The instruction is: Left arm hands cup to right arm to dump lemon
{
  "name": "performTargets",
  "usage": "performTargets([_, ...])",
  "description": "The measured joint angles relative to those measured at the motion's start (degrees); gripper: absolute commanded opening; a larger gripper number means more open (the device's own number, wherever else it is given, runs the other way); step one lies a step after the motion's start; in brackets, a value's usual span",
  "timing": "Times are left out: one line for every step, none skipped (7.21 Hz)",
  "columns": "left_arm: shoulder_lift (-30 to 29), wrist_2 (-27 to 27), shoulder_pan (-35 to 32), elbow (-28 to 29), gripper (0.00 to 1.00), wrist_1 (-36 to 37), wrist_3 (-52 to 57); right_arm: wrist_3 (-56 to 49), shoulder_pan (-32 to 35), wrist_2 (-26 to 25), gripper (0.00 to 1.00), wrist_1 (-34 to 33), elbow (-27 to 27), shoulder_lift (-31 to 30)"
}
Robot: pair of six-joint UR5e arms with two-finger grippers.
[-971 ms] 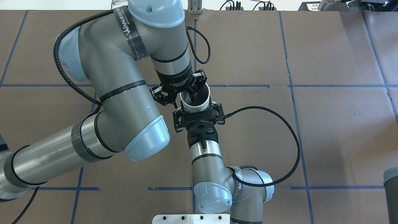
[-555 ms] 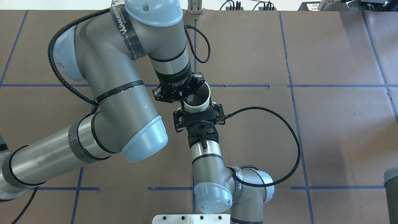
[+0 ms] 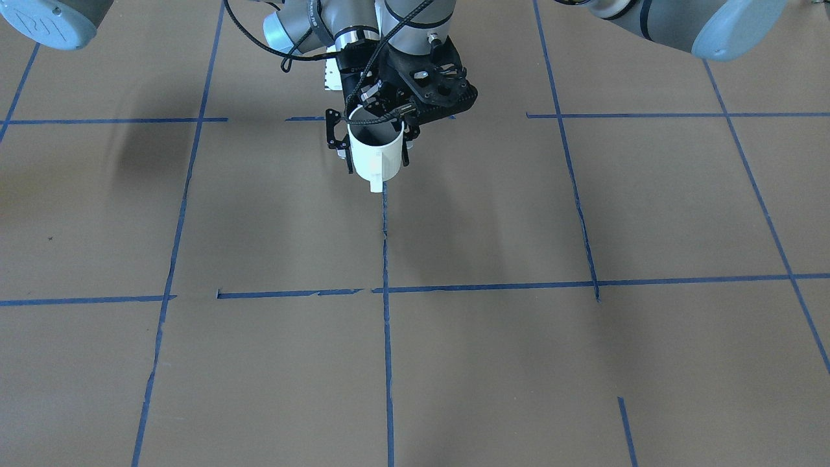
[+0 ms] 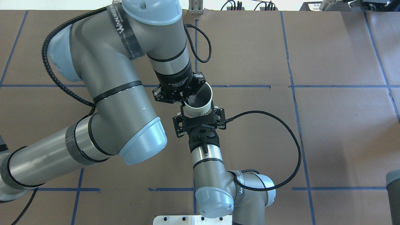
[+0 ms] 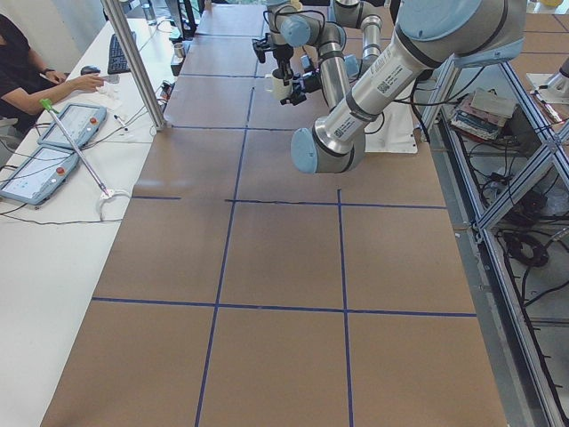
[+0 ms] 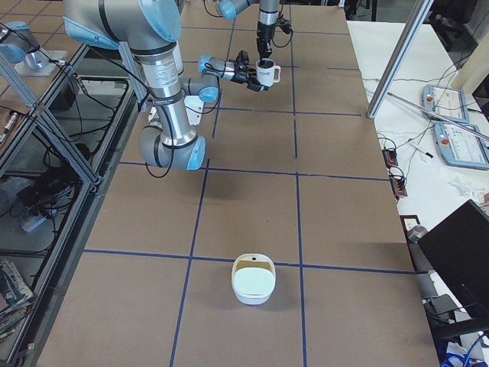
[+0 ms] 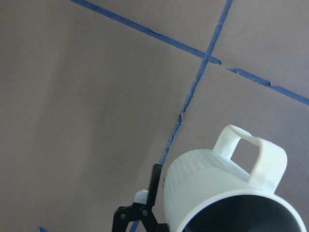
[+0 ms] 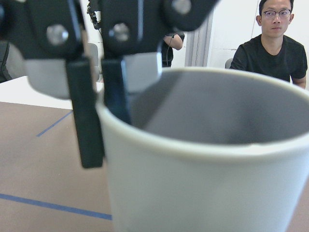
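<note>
The white ribbed cup (image 4: 197, 110) hangs above the table with its handle (image 3: 376, 185) pointing away from the robot. My left gripper (image 4: 184, 99), the slim one, comes down from above and is shut on the cup's rim. One of its fingers (image 8: 88, 121) is outside the wall and the other inside. My right gripper (image 4: 198, 113), the bulky black frame, lies level. Its jaws stand open on either side of the cup's body, with a small gap on one side. The cup's grey inside is dark, and the lemon is out of view.
A white bowl (image 6: 254, 279) sits on the brown paper far off toward the table's right end. Part of my right arm shows at the overhead view's right edge. A person (image 5: 22, 67) sits at a side table with tablets.
My left gripper's fingers, spread a second ago, have shut on the cup's rim. My right gripper has opened a little wider.
</note>
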Motion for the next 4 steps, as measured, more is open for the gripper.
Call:
performTargets([-0.04,0.01,-0.04,-0.23,0.0,0.0,-0.05,0.0,-0.44,0.0,1.0,0.02,-0.17,-0.44])
performTargets([0.0,0.03,-0.14,-0.93,0.0,0.2,-0.08,0.0,-0.81,0.0,1.0,0.04,-0.24,-1.17])
performTargets([0.11,0.02,-0.31,-2.37,0.0,0.92,-0.07,-0.02,-1.11,0.04,1.0,0.0,-0.27,-1.7])
performTargets([0.51,0.0,-0.8,-3.98,0.0,1.7,0.11,-0.08,-1.15,0.84,1.0,-0.03,-0.2,-2.07])
